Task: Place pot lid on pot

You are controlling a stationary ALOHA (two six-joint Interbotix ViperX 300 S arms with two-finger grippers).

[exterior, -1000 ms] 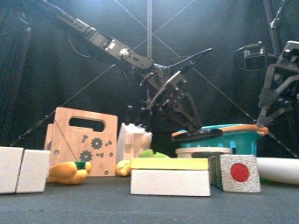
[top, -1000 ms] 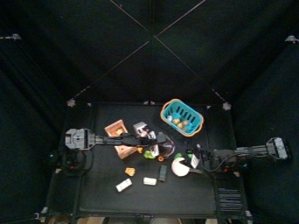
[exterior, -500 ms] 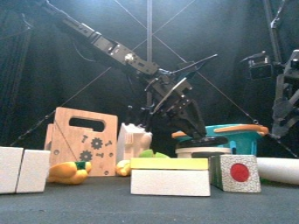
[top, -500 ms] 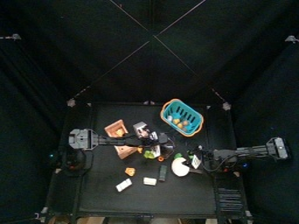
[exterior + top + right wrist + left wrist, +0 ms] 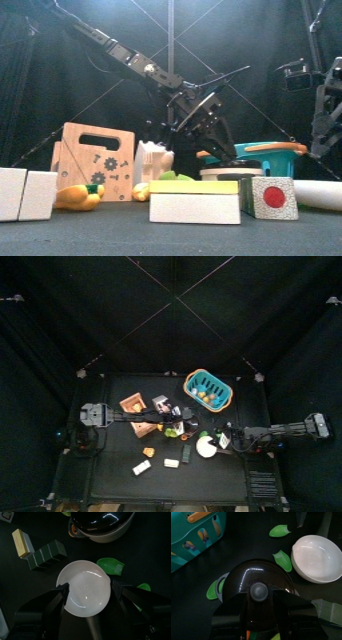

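Left gripper [image 5: 256, 619] has the black lid's knob between wide jaws, the lid resting on the pot [image 5: 231, 173]. Released off-centre, it could tip. Right jaws stand open over the bowl [image 5: 85, 589].

In the left wrist view the black pot lid [image 5: 258, 592] between the jaws covers almost all of the pot [image 5: 222, 581]; only a sliver of rim shows. The teal basket [image 5: 194, 534] beyond the jaws is cut off by the edge. From above, the desk items are small but identifiable.
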